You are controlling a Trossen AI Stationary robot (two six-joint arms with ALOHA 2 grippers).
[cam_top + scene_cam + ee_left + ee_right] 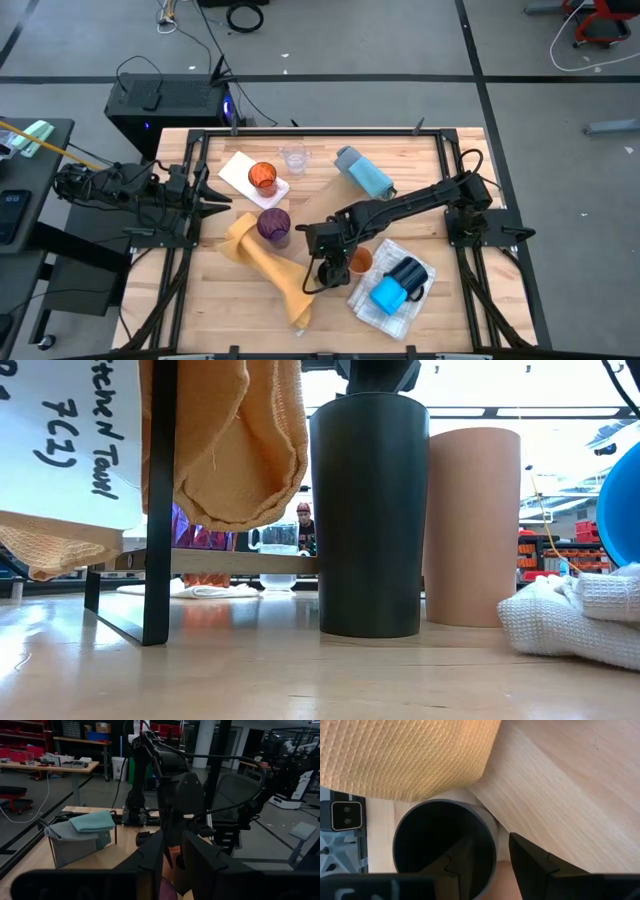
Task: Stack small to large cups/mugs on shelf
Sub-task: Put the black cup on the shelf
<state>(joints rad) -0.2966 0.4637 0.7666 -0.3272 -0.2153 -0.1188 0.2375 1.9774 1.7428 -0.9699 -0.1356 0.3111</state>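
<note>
A black cup [368, 520] stands upright on its base on the wooden table, close beside an orange cup [472, 525]. My right gripper [485, 847] hangs over the black cup [328, 268], open and pointing steeply down. One finger is inside the cup and the other [535, 862] outside its wall, with a gap showing beside the rim [492, 835]. A purple cup [273, 225], a red-tinted cup [263, 177] and a clear cup [294, 157] stand farther back. A bright blue mug [388, 295] and a dark navy mug [410, 272] lie on a white towel [385, 315]. My left gripper [215, 195] waits open at the table's left edge.
A yellow towel [270, 265] hangs draped just left of the black cup. A blue-grey folded cloth [365, 172] sits at the back. In the low view a wooden shelf board [230, 560] on a dark frame post [160, 500] stands left of the black cup.
</note>
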